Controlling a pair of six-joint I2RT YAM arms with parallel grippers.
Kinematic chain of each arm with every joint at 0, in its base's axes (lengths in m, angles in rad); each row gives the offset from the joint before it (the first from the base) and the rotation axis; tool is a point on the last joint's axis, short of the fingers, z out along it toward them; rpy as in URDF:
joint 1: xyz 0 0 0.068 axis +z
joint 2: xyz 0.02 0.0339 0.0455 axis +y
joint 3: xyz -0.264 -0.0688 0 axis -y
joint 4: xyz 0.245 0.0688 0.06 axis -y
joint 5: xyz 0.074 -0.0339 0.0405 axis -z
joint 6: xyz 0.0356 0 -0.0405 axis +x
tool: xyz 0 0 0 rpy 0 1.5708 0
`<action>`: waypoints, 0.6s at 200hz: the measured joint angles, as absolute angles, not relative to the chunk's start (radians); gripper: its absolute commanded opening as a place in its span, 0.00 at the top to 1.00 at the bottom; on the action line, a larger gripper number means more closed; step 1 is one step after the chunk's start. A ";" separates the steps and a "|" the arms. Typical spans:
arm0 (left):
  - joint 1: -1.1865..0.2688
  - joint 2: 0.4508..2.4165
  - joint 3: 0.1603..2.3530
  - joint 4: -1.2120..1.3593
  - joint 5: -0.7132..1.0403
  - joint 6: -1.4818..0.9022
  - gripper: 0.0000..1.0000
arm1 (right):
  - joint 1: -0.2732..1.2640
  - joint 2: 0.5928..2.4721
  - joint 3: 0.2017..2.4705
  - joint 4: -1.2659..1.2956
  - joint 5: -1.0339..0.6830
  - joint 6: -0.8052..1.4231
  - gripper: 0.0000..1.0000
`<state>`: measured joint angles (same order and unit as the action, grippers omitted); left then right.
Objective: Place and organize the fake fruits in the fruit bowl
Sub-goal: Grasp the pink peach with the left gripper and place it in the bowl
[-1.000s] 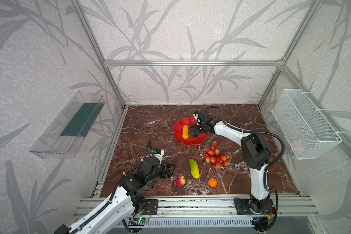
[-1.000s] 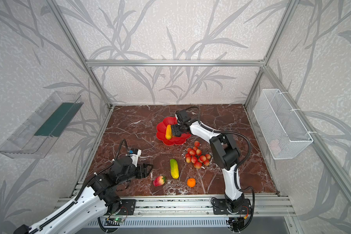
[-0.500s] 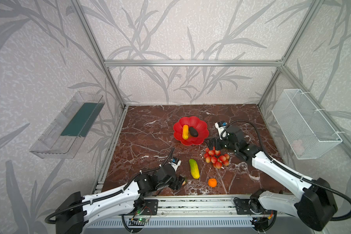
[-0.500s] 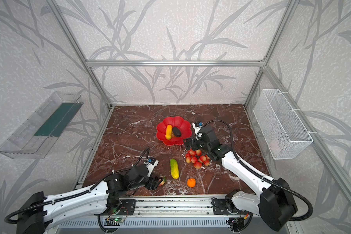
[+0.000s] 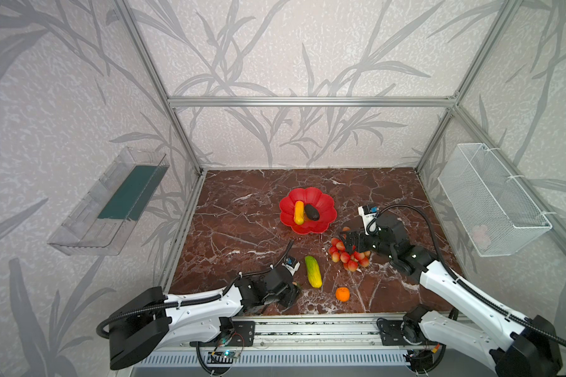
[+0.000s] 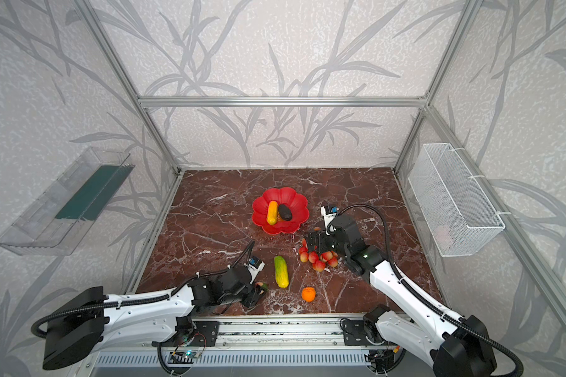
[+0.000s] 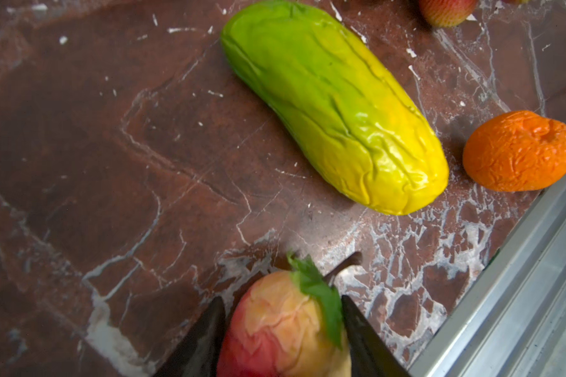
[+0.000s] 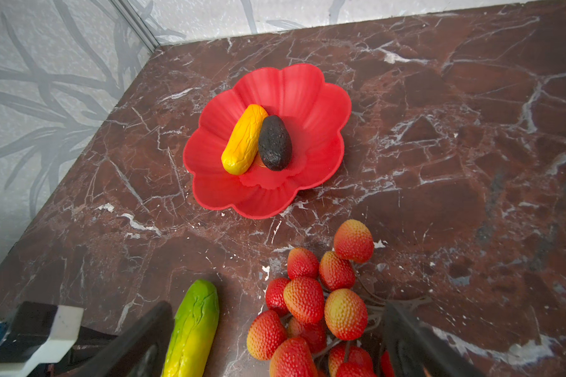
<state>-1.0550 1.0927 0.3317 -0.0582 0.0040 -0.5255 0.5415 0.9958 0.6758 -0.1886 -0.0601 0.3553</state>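
Low in a top view, the left gripper [image 5: 291, 293] pinches the single red-pink fruit [image 7: 275, 326]. Right of centre, the right gripper [image 5: 347, 241], jaws wide, hovers over the berries [image 5: 347, 256]. Just above them, the bowl [image 5: 324, 204] holds a yellow piece [image 5: 298, 212] and a dark one [image 5: 311, 212].

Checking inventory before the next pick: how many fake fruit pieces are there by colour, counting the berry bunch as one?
orange-yellow oblong: 1
dark oval: 1
green-yellow oblong: 1
orange ball: 1
red-pink: 2, the berry bunch and the single red-pink fruit
Total: 6
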 measured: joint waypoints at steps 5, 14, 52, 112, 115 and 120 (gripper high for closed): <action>-1.055 1.094 0.332 -0.054 0.004 -0.527 0.53 | 0.542 0.993 0.673 -0.192 -0.058 0.356 0.01; -1.055 1.092 0.334 -0.056 0.000 -0.526 0.53 | 0.542 0.986 0.669 -0.202 -0.052 0.359 0.01; -1.029 1.007 0.418 -0.110 -0.036 -0.477 0.52 | 0.542 0.951 0.662 -0.244 -0.034 0.371 0.01; -0.758 1.259 0.799 -0.076 0.060 -0.268 0.53 | 0.542 0.854 0.636 -0.342 -0.015 0.382 0.01; -0.751 1.287 0.817 -0.073 0.070 -0.258 0.53 | 0.542 0.848 0.636 -0.349 -0.015 0.382 0.02; -0.739 1.333 0.849 -0.074 0.083 -0.241 0.54 | 0.542 0.839 0.636 -0.362 -0.013 0.382 0.02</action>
<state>-0.7391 1.3334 0.8490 -0.0738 0.0834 -0.2409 0.5415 0.8387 0.6357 -0.3622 -0.0132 0.3820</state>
